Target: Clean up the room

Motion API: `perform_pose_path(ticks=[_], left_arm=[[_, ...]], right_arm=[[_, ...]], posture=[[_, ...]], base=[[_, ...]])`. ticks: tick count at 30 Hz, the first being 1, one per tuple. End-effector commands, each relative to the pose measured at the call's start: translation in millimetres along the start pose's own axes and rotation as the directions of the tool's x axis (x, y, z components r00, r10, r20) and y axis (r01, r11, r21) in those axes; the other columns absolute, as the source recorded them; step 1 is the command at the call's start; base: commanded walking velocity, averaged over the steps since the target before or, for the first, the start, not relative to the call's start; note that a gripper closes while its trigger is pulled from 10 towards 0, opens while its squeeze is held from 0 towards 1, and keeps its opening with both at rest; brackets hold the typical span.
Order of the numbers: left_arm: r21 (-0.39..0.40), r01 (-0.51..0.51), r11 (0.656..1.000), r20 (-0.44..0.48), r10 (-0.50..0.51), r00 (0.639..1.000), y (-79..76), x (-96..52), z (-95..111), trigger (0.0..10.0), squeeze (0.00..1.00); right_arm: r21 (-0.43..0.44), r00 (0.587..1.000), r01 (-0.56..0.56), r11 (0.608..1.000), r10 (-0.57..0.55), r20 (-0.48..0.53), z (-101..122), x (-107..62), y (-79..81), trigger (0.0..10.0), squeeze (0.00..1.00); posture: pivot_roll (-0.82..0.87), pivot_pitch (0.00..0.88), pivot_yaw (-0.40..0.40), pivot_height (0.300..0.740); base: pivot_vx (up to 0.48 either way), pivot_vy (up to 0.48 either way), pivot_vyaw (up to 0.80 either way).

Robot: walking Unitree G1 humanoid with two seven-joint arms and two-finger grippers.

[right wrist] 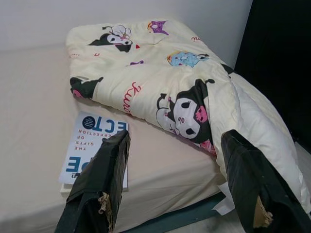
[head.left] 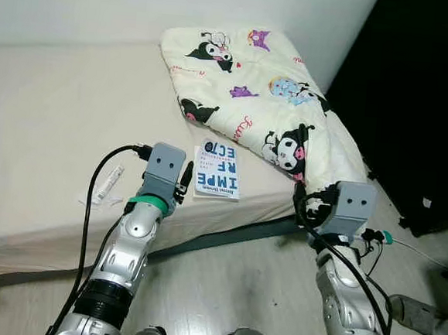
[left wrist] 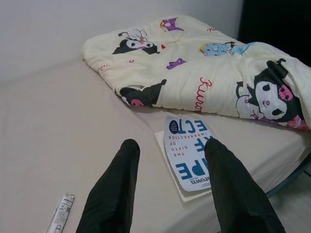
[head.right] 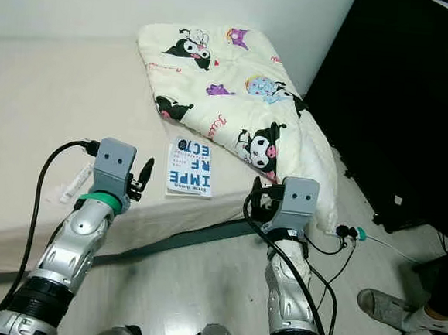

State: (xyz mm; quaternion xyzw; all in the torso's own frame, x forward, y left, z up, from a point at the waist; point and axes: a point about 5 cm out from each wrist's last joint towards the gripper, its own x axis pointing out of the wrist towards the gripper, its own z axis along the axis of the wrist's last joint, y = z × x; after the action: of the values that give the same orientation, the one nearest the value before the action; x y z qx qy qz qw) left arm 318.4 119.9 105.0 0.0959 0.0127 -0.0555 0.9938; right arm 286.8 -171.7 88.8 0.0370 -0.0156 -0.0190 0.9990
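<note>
A blue and white book [head.left: 217, 171] lies flat near the front edge of the bed [head.left: 58, 108]. Behind it spreads a cream quilt [head.left: 254, 84] printed with cartoon figures, one corner hanging over the bed's right side. A small white tube [head.left: 108, 183] rests on the sheet to the left. My left gripper [left wrist: 171, 145] is open, held over the bed edge just short of the book, with nothing between its fingers. My right gripper [right wrist: 177, 136] is also open and empty, low by the bed's corner, facing the hanging quilt.
The bed is low, and pale wood floor [head.left: 238, 285] runs in front of it. Dark furniture [head.left: 423, 98] stands close on the right. A white cable with a teal plug [head.left: 387, 238] lies on the floor. A person's slippered feet [head.right: 421, 323] are at the lower right.
</note>
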Motion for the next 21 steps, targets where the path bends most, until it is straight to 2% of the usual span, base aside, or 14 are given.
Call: perform_pose_path(ticks=[1, 16, 21], left_arm=[[0.003, 0.009, 1.0, 0.0, -0.009, 1.0, -1.6, -3.2, -2.3, 10.0, 0.0], [0.006, 0.009, 1.0, -0.005, -0.009, 1.0, -1.5, -3.2, -4.0, 10.0, 0.0], [0.024, 0.106, 0.994, -0.09, -0.103, 0.991, -10.0, -8.8, -25.7, 10.0, 0.0]], right_arm=[[0.001, 1.0, 0.004, 1.0, -0.004, -0.016, -4.6, -3.4, -1.2, 10.0, 0.0], [0.0, 1.0, 0.004, 1.0, -0.004, -0.017, -4.6, -2.7, -1.1, 10.0, 0.0], [-0.024, 0.997, -0.011, 1.0, 0.009, -0.079, -19.9, -6.2, -5.9, 10.0, 0.0]], posture=[[-0.11, 0.0, -0.009, 0.74], [-0.11, 0.0, -0.009, 0.74], [-0.11, 0.0, -0.01, 0.74]], base=[[0.0, 0.0, 0.0], [0.0, 0.0, 0.0], [0.0, 0.0, 0.0]])
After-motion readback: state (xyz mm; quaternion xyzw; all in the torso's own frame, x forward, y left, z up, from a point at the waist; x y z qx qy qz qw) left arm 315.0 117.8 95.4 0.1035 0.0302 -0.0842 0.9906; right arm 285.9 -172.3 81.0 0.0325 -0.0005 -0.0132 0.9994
